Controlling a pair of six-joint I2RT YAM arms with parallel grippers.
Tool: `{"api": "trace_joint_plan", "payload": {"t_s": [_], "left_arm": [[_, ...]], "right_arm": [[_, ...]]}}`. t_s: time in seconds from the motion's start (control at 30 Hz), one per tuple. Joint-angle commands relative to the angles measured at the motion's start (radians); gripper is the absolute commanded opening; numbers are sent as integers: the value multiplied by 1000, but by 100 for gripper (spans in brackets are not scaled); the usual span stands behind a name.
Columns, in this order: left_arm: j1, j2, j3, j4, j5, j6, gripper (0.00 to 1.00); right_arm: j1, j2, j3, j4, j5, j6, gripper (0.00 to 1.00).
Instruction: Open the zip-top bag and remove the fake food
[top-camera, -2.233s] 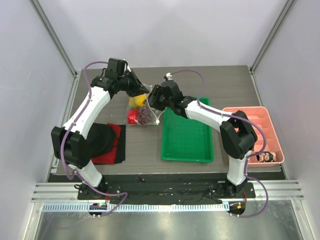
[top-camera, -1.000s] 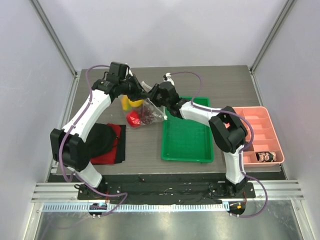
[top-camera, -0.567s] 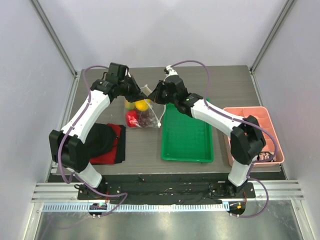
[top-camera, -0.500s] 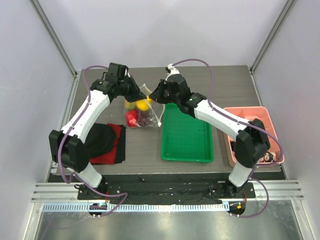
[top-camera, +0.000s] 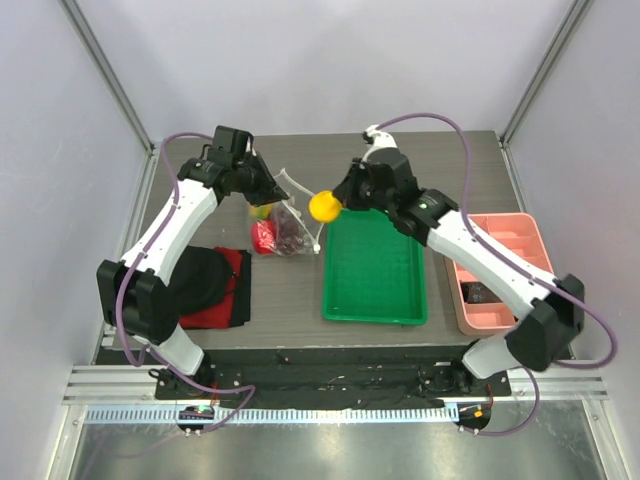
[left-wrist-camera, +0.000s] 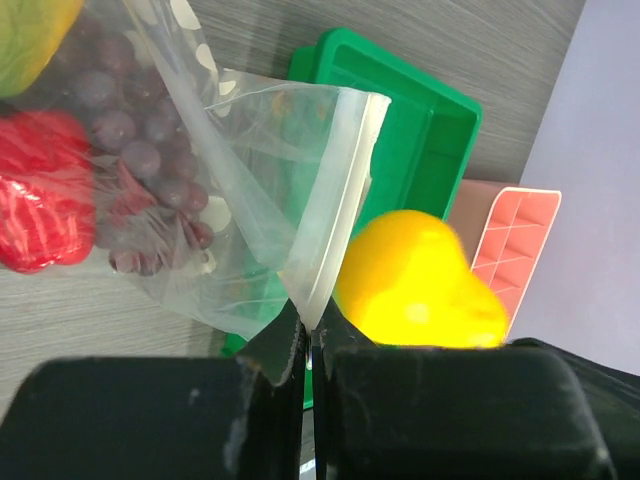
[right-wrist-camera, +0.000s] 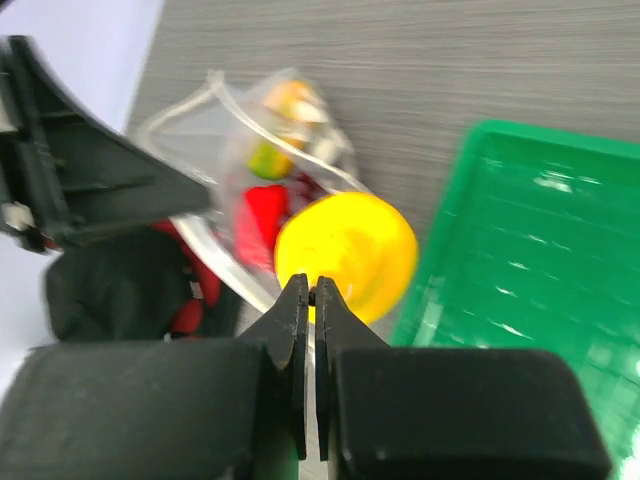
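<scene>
The clear polka-dot zip-top bag (top-camera: 285, 215) lies on the table with its mouth open; it also shows in the left wrist view (left-wrist-camera: 250, 170). My left gripper (top-camera: 275, 190) is shut on its zip edge (left-wrist-camera: 335, 200). Inside lie a glossy red piece (top-camera: 264, 236), a dark grape cluster (top-camera: 290, 232) and a yellow-green piece (top-camera: 261, 211). My right gripper (top-camera: 337, 203) is shut on a yellow fake food piece (top-camera: 323, 206) by its stem, holding it in the air between the bag mouth and the green tray (top-camera: 375, 262). The piece shows in both wrist views (right-wrist-camera: 346, 255) (left-wrist-camera: 420, 283).
A pink compartment tray (top-camera: 510, 270) stands at the right with a dark item in it. A red cloth (top-camera: 228, 290) with a black lump (top-camera: 200, 278) on it lies at the near left.
My right gripper has drawn the yellow piece out of the bag and moved right toward the green tray. My left gripper has kept hold of the bag edge.
</scene>
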Motion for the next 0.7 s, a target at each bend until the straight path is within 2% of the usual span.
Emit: {"api": "trace_joint_plan", "payload": {"t_s": [0.0,0.13,0.23,0.4,0.67], "left_arm": [[7,-42,12,-26,-16,30,0],[9,-42,17,-26,-12,33,0],[9,-36,32,-31,-3,35,0],[7,-39,26,-31,7,33,0],[9,-39,43,-58,-6,50,0]], "right_arm": [[-62,-192,-118,-91,133,-58,1],[-97,-258,-244,-108,150,-99,1],[-149,-245,-292,-94,173,-136,1],[-248,-131,-292,-37,182,-216,1],[-378,56,-257,41,130,-225,1]]}}
